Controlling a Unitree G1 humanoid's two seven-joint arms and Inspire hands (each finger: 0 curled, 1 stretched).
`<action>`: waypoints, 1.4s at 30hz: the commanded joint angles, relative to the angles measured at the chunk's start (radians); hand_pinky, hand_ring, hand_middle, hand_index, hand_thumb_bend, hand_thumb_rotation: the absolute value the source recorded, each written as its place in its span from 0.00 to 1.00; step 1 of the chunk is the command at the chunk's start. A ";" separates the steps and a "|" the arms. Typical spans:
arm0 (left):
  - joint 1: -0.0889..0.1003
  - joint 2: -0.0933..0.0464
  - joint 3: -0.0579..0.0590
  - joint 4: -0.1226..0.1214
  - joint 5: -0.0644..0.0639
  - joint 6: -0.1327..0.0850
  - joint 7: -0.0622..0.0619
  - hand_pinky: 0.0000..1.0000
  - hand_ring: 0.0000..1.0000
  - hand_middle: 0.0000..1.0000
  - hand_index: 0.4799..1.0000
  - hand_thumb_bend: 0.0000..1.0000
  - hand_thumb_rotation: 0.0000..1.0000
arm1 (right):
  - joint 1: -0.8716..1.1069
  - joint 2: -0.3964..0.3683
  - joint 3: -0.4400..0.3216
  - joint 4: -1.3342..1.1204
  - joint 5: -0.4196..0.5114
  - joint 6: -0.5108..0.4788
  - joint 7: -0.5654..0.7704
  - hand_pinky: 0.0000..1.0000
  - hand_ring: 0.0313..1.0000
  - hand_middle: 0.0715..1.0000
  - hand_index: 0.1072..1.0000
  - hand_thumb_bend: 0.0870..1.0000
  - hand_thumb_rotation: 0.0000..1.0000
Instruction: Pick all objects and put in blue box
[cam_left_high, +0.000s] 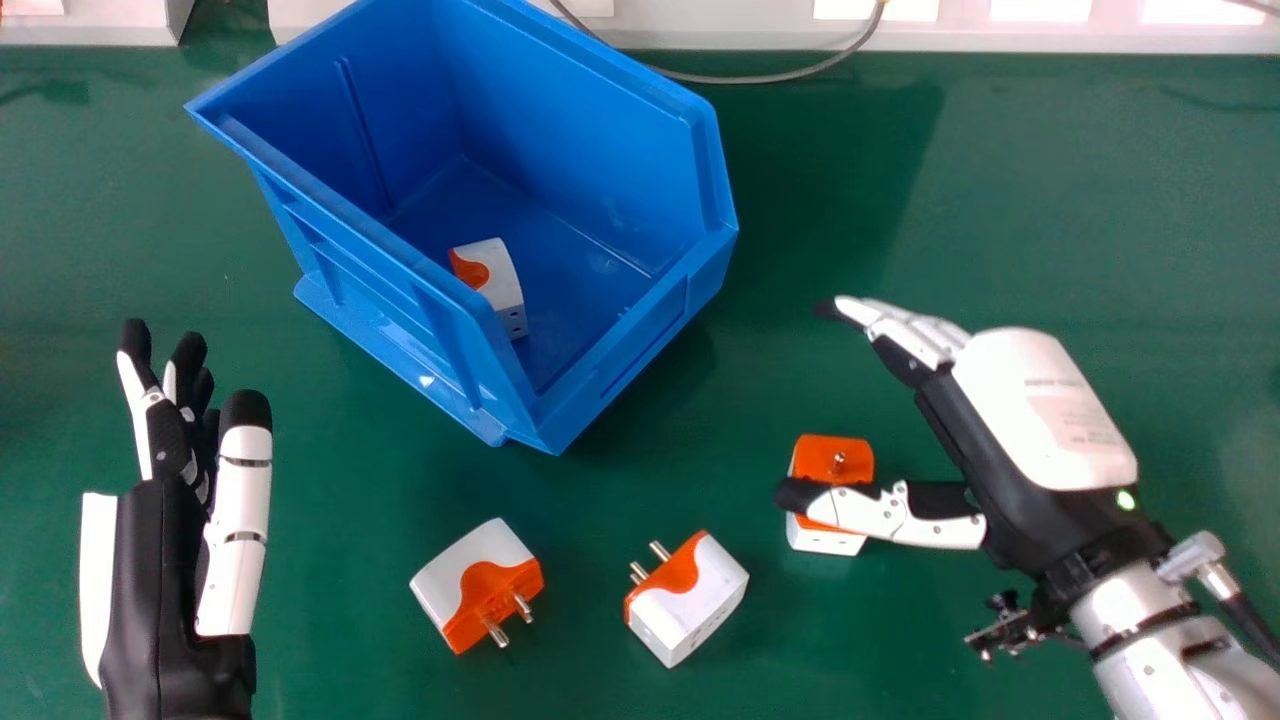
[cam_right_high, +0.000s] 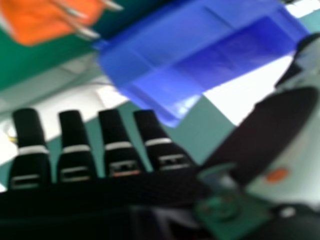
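Observation:
My right hand (cam_left_high: 1010, 420) hovers at the right, fingers straight, its thumb crossing above an orange and white plug adapter (cam_left_high: 832, 458); nothing is gripped. In the right hand view the fingers of my right hand (cam_right_high: 120, 155) are straight, with the blue box (cam_right_high: 165, 55) and an orange adapter (cam_right_high: 50, 22) beyond them. Two more adapters lie on the table, one left of centre (cam_left_high: 480, 583) and one nearer the middle (cam_left_high: 690, 600). Inside the blue box (cam_left_high: 640, 370) rests another adapter (cam_left_high: 490, 280). My left hand (cam_left_high: 160, 560) is at the left, its fingers straight and holding nothing.
The green table (cam_left_high: 1000, 200) carries everything. A grey cable (cam_left_high: 780, 78) curves behind the box at the table's far edge, alongside white equipment (cam_left_high: 1000, 30). The box's walls rise between its inside and the loose adapters.

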 joint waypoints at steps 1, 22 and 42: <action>-0.002 0.012 0.006 -0.009 0.005 -0.021 0.005 1.00 1.00 1.00 1.00 0.37 0.86 | -0.028 -0.007 0.000 0.020 -0.006 -0.021 -0.028 0.70 0.81 0.84 0.82 0.55 0.79; 0.011 0.016 0.014 -0.025 -0.001 -0.018 -0.003 1.00 1.00 1.00 1.00 0.43 0.89 | -0.131 -0.029 0.087 0.207 -0.124 0.036 -0.039 0.70 0.80 0.83 0.82 0.55 0.73; 0.037 0.011 0.014 -0.057 0.012 -0.021 0.010 1.00 1.00 0.99 0.99 0.43 0.87 | -0.263 -0.061 0.207 0.381 -0.224 0.084 -0.076 0.70 0.79 0.81 0.79 0.54 0.55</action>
